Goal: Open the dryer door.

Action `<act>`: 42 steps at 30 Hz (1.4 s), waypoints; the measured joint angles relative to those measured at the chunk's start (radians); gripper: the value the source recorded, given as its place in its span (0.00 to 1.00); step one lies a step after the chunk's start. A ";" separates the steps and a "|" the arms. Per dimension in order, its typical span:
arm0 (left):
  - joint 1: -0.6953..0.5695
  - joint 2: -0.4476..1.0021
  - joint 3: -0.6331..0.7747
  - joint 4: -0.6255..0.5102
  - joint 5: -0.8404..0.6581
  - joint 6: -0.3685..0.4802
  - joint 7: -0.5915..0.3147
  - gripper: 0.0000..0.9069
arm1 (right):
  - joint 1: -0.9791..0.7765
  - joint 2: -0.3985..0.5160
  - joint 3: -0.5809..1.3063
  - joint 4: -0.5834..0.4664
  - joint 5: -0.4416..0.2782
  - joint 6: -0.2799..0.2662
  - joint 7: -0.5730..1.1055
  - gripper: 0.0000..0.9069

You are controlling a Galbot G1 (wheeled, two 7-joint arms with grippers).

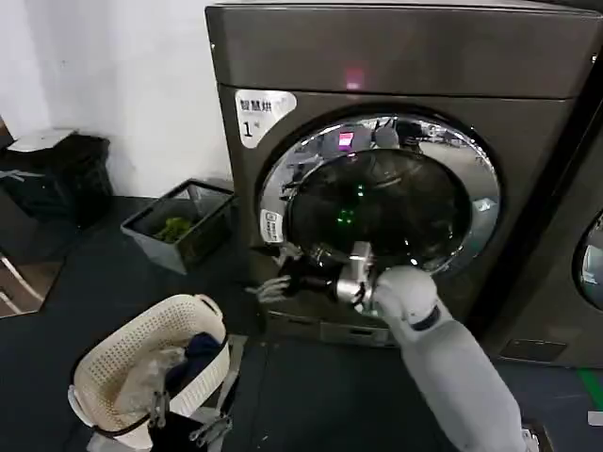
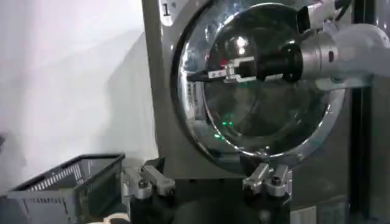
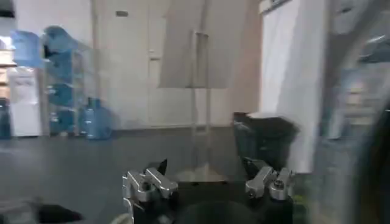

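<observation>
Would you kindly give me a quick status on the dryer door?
Right gripper open at dryer door's left rim. Door looks shut. Left gripper open, holding back. Nothing blocking.

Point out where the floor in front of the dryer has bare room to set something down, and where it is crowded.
Bare dark floor lies between the grey crate and the white laundry basket, and below the dryer door right of the basket. It is crowded at the door's lower left rim, where the right gripper reaches.
</observation>
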 joint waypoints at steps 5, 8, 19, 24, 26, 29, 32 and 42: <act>0.000 0.000 0.002 0.002 0.001 0.001 -0.006 1.00 | -0.004 0.005 -0.006 -0.023 -0.001 0.024 0.049 1.00; 0.001 0.001 0.002 0.000 0.002 0.001 -0.012 1.00 | 0.003 0.006 -0.020 -0.044 0.004 0.064 0.089 1.00; 0.001 -0.002 0.004 0.003 0.000 0.001 -0.029 1.00 | 0.061 0.014 -0.095 -0.120 0.006 0.117 0.129 1.00; 0.003 -0.006 0.007 0.004 0.003 0.001 -0.030 1.00 | 0.073 0.023 -0.123 -0.135 0.005 0.117 0.138 1.00; 0.003 -0.007 0.007 0.004 0.003 0.002 -0.030 1.00 | 0.076 0.027 -0.135 -0.139 0.003 0.116 0.141 1.00; 0.004 -0.007 0.008 0.004 0.003 0.003 -0.031 1.00 | 0.083 0.034 -0.150 -0.145 0.003 0.114 0.144 1.00; 0.006 -0.008 0.008 0.004 0.003 0.002 -0.032 1.00 | 0.093 0.043 -0.164 -0.156 0.002 0.113 0.145 1.00; 0.020 -0.011 0.012 -0.011 0.000 0.002 -0.034 1.00 | 0.132 0.070 -0.189 -0.191 0.013 0.101 0.141 1.00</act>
